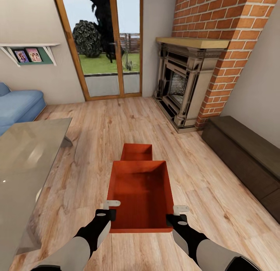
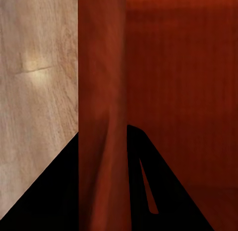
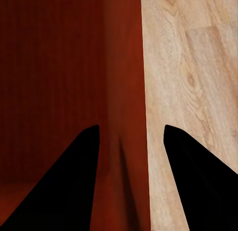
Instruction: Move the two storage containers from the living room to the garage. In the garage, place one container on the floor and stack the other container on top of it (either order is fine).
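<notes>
One of two orange-red storage containers lies on the living room's light wood-plank floor (image 1: pixel 217 193). The nearer storage container (image 1: pixel 140 193) appears raised and level between my arms, and it hides part of the farther one (image 1: pixel 136 151) just behind it. My left gripper (image 1: pixel 111 209) is shut on the near left corner of its wall (image 2: pixel 101 92), with one black finger (image 2: pixel 44 191) outside and one inside. My right gripper (image 1: pixel 175 214) straddles the near right wall (image 3: pixel 124 92), open around it. The ribbed bottom (image 3: pixel 49 82) shows inside.
A glass table (image 1: pixel 31 146) stands close on the left, with a blue sofa (image 1: pixel 19 104) behind it. The brick fireplace (image 1: pixel 186 84) and a dark low bench (image 1: pixel 249 154) line the right side. Ahead is a glazed wooden door (image 1: pixel 105 46).
</notes>
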Available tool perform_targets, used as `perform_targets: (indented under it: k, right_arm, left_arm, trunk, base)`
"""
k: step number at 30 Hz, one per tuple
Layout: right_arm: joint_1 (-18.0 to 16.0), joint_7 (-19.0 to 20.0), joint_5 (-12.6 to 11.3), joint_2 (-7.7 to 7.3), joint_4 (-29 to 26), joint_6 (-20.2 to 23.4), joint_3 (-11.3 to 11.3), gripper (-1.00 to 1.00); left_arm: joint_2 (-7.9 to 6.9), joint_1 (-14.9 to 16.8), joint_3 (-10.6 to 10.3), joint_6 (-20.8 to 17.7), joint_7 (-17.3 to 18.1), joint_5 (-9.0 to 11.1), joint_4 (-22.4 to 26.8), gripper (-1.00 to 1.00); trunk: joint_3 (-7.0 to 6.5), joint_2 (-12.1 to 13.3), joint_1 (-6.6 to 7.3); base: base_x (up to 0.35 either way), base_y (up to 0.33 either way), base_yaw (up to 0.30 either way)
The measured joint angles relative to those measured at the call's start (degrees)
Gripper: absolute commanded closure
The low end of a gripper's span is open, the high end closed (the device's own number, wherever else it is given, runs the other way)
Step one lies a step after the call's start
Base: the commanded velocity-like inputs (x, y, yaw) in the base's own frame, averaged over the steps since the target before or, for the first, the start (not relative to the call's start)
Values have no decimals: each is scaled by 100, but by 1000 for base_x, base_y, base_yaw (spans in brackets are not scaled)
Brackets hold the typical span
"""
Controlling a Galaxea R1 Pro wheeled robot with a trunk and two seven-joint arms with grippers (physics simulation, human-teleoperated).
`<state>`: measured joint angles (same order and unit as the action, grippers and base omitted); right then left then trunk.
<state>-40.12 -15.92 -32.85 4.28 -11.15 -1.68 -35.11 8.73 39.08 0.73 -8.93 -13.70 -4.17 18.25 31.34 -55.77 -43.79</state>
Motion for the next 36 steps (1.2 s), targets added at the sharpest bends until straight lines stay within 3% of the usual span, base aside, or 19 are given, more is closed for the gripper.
perform_targets:
  k: [25,36]
  right_arm:
    - [-2,1,57,-1,-9,5,35,100]
    - [-2,2,54,-1,-9,5,34,100]
  left_arm:
    - [0,-2,-6,25,-6,26,-2,100]
    - [-1,-3,-7,24,-9,28,0,100]
  trunk:
    - [0,0,0]
    - [0,0,0]
  base:
    - [0,0,0]
    - [0,0,235]
